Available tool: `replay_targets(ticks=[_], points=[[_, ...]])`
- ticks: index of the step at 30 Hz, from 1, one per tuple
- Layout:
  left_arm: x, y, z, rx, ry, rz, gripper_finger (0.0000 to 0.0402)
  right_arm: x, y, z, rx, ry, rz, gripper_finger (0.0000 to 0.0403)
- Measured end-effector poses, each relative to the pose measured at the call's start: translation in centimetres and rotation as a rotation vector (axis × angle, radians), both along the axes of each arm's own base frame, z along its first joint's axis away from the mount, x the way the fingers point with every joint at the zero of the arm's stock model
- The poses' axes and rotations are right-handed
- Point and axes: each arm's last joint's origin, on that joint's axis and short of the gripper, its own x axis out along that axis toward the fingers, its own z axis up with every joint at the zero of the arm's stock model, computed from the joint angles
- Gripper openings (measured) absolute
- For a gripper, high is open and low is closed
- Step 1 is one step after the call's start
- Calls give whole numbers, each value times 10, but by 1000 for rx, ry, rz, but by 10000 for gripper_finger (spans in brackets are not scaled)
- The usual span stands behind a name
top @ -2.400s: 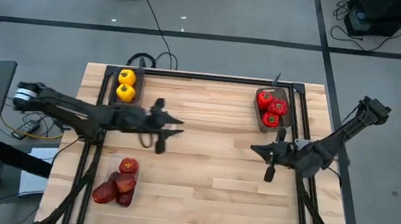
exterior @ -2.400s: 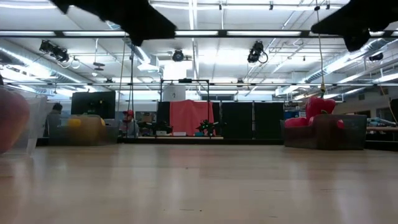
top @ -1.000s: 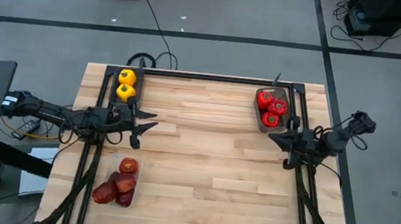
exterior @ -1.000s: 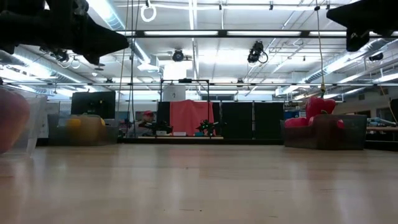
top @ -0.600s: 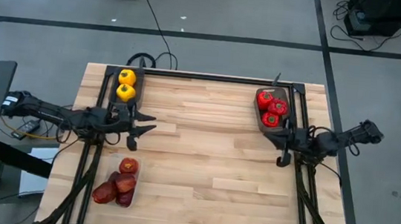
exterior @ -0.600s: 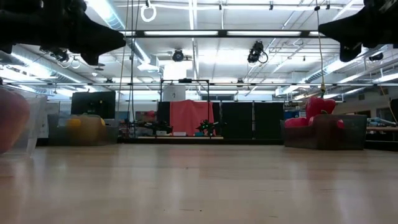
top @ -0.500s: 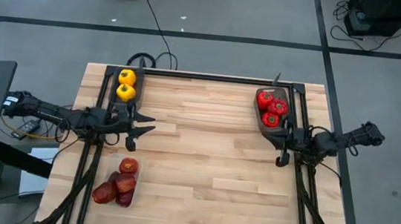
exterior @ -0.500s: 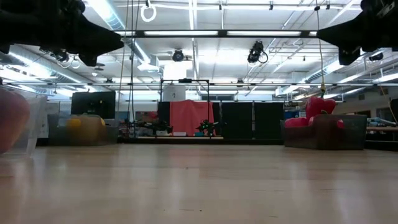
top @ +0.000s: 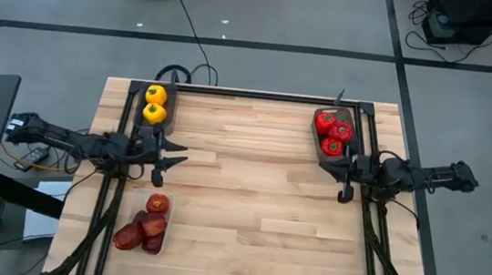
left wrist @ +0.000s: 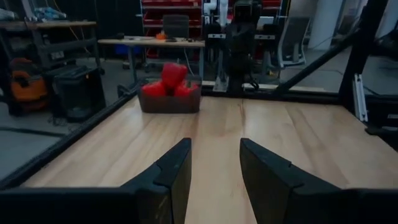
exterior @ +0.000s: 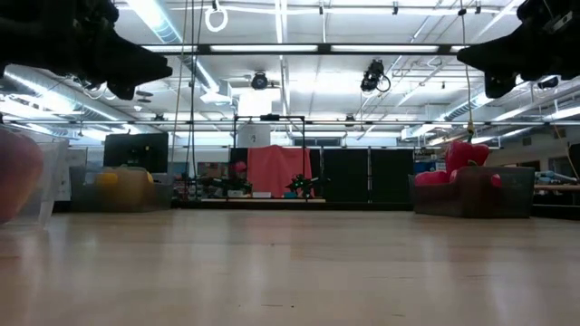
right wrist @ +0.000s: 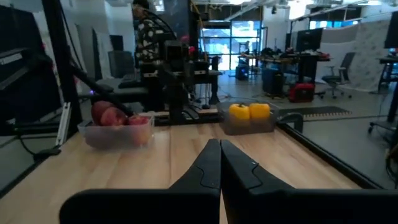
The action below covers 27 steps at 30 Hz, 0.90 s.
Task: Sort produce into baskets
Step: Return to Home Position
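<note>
Table point(top: 248, 202) looks sorted: yellow peppers point(top: 154, 104) far-left corner, red peppers point(top: 333, 133) far-right, maroon fruit point(top: 147, 226) in clear basket point(right wrist: 118, 140) near-left; left end effector point(left wrist: 214, 146) empty, fingers apart, right end effector point(right wrist: 219, 146) closed on nothing; glossy peppers probably light, slippery, so I'd grip mid-body.

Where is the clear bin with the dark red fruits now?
In the high view the clear bin lies lower left on the table, below the left gripper; the grey tray of yellow peppers is farther up.

Three baskets point(top: 316, 140) on wooden table point(top: 258, 194)
</note>
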Motion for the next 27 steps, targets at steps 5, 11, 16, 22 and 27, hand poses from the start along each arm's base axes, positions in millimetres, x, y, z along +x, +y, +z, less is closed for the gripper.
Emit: replay_targets(ticks=[5, 11, 16, 22, 27], points=[[-4, 1, 0, 44, 17, -2, 140, 1, -4, -1, 29, 9, 16, 6], [-13, 3, -2, 54, 33, 24, 140, 1, -3, -5, 59, 40, 102, 6], [-17, 4, -8, 86, 14, 23, 140, 3, -3, -8, 51, 17, 101, 6], [-19, 7, -25, 87, -48, 16, 140, 7, -5, -24, 41, -43, 94, 6], [-20, 11, -26, 78, -66, 26, 140, 7, -7, -24, 37, -39, 90, 6]])
